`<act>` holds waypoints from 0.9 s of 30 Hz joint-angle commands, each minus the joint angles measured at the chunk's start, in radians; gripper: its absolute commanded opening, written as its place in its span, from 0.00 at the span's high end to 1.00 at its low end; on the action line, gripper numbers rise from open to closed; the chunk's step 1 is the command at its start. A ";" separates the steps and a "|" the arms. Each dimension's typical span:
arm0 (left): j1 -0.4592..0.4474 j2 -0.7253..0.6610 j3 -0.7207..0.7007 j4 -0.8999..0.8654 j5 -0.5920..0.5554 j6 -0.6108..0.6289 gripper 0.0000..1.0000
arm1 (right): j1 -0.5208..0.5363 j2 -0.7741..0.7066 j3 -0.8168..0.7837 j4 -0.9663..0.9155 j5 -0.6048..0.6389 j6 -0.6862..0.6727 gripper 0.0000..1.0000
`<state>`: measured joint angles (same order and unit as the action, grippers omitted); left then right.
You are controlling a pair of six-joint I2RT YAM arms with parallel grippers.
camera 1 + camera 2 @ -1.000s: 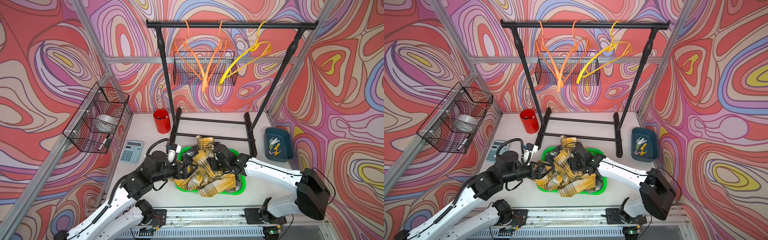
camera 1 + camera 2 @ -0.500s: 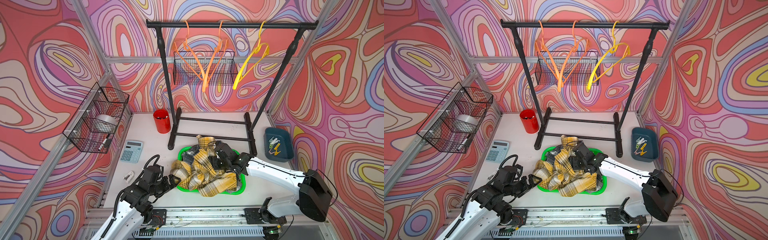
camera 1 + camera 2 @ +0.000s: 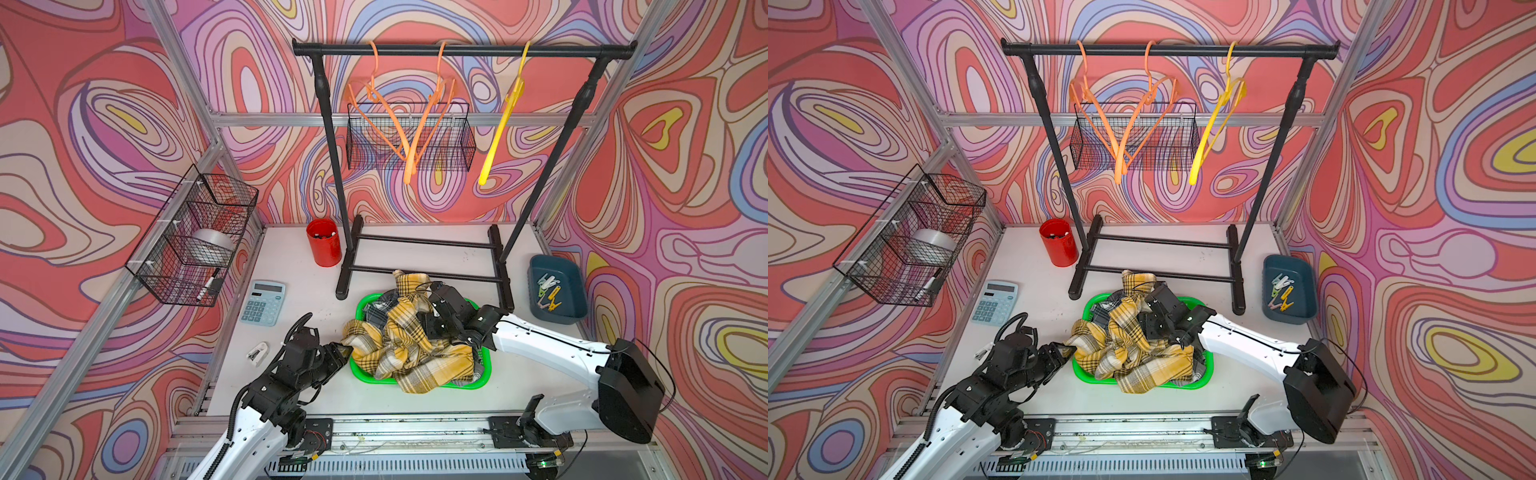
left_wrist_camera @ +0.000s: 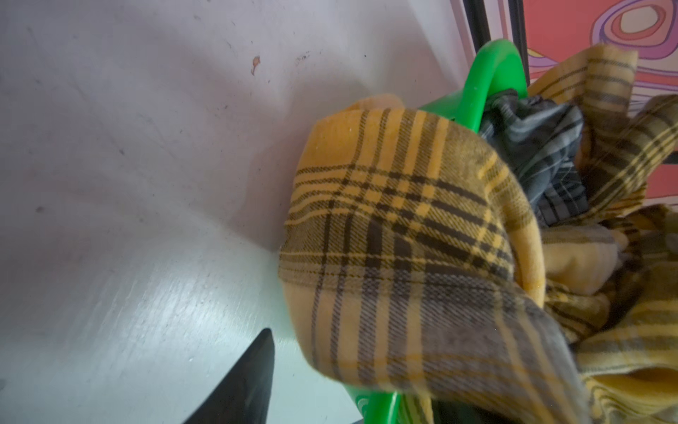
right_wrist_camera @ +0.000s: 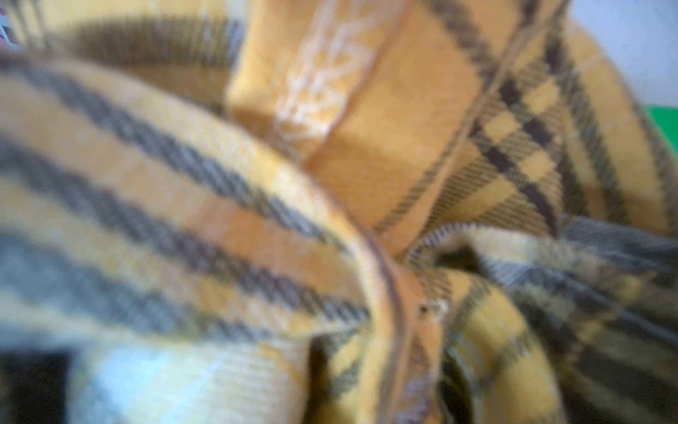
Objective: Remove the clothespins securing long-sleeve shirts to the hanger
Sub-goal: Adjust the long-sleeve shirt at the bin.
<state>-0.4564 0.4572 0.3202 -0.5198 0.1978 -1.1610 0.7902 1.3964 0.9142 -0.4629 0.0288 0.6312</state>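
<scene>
- Walls (image 3: 83,124) of red, pink and purple swirls close the booth on three sides, framed by aluminium struts (image 3: 266,120).
- The white surface (image 3: 374,401) fills the lower middle of both top views. The left wrist view shows it scuffed, with dark specks and one reddish mark.
- A black rack (image 3: 461,50) stands at the back, upper centre of frame. Two orange hangers (image 3: 409,137) and a yellow hanger (image 3: 498,124) hang from its bar.
- A back basket (image 3: 453,145) of black wire hangs on the wall behind the hangers. A side basket (image 3: 195,237) at centre left holds a silver roll (image 3: 212,245).
- A red cup (image 3: 323,243) stands just beside the rack's left foot. A calculator (image 3: 262,302) lies near the surface's left edge, with a small white object (image 3: 257,353) below it in frame.
- A blue tray (image 3: 569,274) at the surface's right edge holds the clothespins (image 3: 547,289), pale and yellow ones.
- A green tub (image 3: 465,384) sits lower centre, heaped with the yellow shirt (image 3: 407,345) over a grey shirt (image 3: 374,309). Cloth spills over its front rim.
- The left tool (image 3: 343,353) meets the yellow shirt's left corner, which stretches over the tub's rim towards it. One black finger (image 4: 253,378) shows apart from the cloth, so I cannot tell whether the tool is clenched on it.
- The right tool (image 3: 432,322) is sunk into the heap from the right. Its wrist view shows only blurred yellow plaid and its tips are hidden, so I cannot tell its state.
</scene>
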 commanded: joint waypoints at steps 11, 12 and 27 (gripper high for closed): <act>0.005 0.184 0.065 0.325 -0.042 0.113 1.00 | -0.012 0.000 -0.017 -0.003 0.016 -0.015 0.17; 0.006 0.194 0.086 0.347 -0.016 0.144 1.00 | -0.012 0.000 -0.016 -0.003 0.015 -0.015 0.17; -0.295 0.575 0.386 0.651 0.432 0.390 1.00 | -0.014 -0.023 0.008 -0.003 0.065 -0.026 0.15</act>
<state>-0.6697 0.9367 0.7059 0.0731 0.5491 -0.8368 0.7883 1.3937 0.9142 -0.4572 0.0341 0.6167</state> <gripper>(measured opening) 0.047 0.848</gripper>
